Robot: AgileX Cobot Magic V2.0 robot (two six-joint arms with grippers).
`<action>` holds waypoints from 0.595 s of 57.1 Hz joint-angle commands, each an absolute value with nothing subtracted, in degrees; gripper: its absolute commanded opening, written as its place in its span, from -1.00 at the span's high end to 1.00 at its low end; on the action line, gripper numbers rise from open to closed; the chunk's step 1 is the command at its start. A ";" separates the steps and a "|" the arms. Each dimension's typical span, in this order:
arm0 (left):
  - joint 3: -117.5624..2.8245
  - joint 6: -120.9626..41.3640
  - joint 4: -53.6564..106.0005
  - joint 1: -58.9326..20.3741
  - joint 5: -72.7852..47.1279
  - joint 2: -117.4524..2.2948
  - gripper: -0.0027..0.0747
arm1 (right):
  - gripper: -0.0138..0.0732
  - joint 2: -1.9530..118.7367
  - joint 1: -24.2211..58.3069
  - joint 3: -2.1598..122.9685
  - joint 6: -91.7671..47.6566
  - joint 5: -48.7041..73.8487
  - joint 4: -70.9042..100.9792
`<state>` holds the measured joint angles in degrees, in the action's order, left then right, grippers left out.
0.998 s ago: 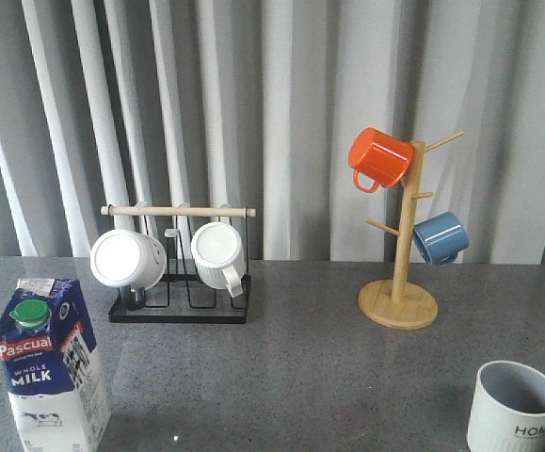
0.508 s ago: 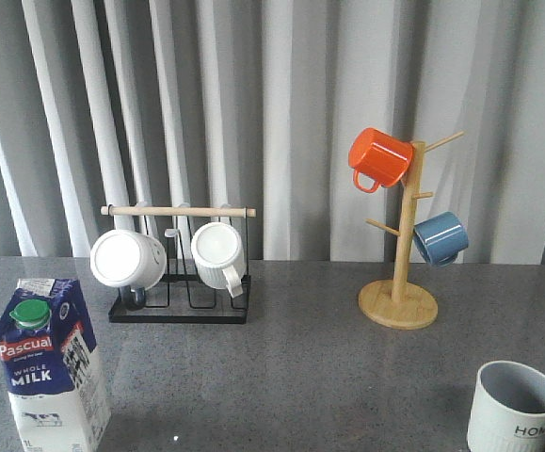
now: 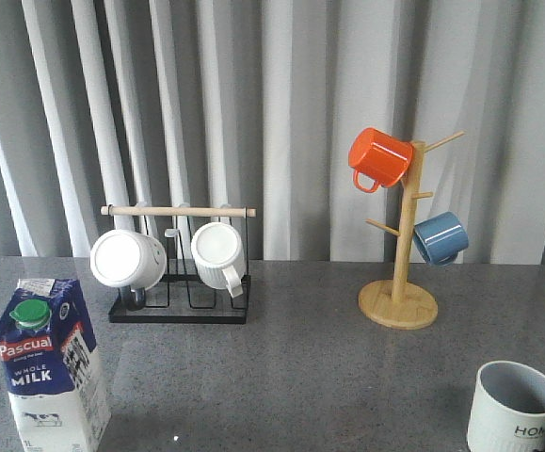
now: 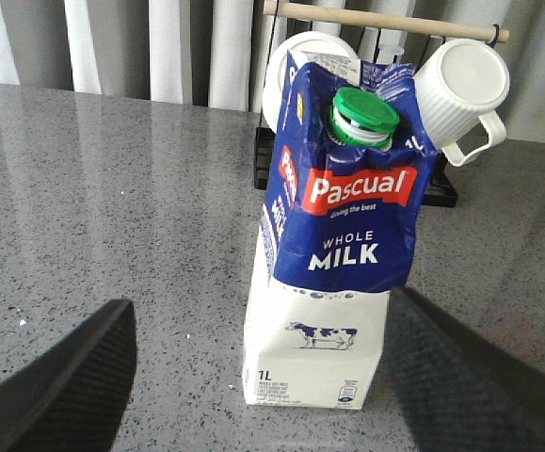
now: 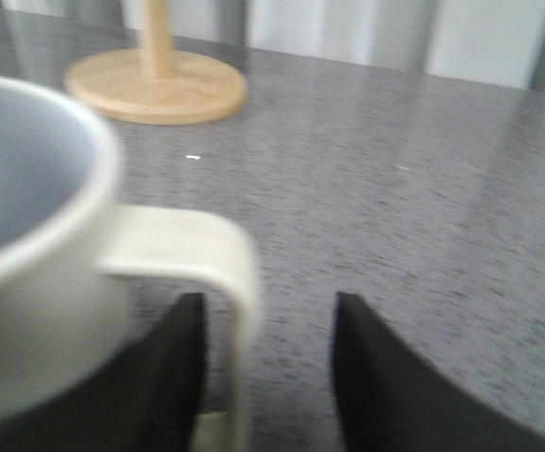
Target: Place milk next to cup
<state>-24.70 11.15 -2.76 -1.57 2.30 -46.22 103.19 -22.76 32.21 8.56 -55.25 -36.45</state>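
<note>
Grey speckled stone tabletop (image 3: 310,367) is stretching back to pale pleated curtains (image 3: 281,104). Nearest, at the front left, the milk (image 3: 51,363) is standing upright, its long axis vertical and its red label facing forward; the left gripper (image 4: 253,377) is sitting wide open short of it, gripping nothing. Well apart, at the front right, the cup (image 3: 519,410) is resting mouth up; the right gripper (image 5: 264,372) is gaping open around its handle, with no contact clearly visible. Farther back, two white mugs (image 3: 217,254) are hanging on a black rack (image 3: 180,311), while orange (image 3: 379,158) and blue mugs (image 3: 440,237) are hanging on a wooden tree (image 3: 399,301). Bare tabletop is lying between carton and cup.
</note>
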 commanded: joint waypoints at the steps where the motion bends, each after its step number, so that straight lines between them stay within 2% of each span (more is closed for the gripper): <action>1: -26.69 11.18 -2.70 -2.08 6.63 -46.12 -0.45 | 0.52 101.30 -22.96 33.37 8.58 -62.36 -41.44; 3: -26.69 11.18 -2.70 -2.08 6.63 -46.12 -0.45 | 0.70 101.30 -22.96 33.37 8.81 -62.92 -42.95; 4: -26.69 11.18 -2.70 -2.08 6.63 -46.12 -0.45 | 0.72 101.30 -22.96 33.37 9.18 -63.16 -43.45; 16: -26.69 11.18 -2.70 -2.08 6.63 -46.12 -0.45 | 0.69 100.06 -18.45 33.37 15.69 -63.45 -40.52; 27: -26.69 11.18 -2.70 -2.08 6.63 -46.12 -0.45 | 0.69 95.32 -5.71 33.37 14.55 -54.16 -22.56; 34: -26.69 11.18 -2.70 -2.08 6.63 -46.12 -0.45 | 0.69 93.85 2.99 33.37 8.48 -51.35 -12.02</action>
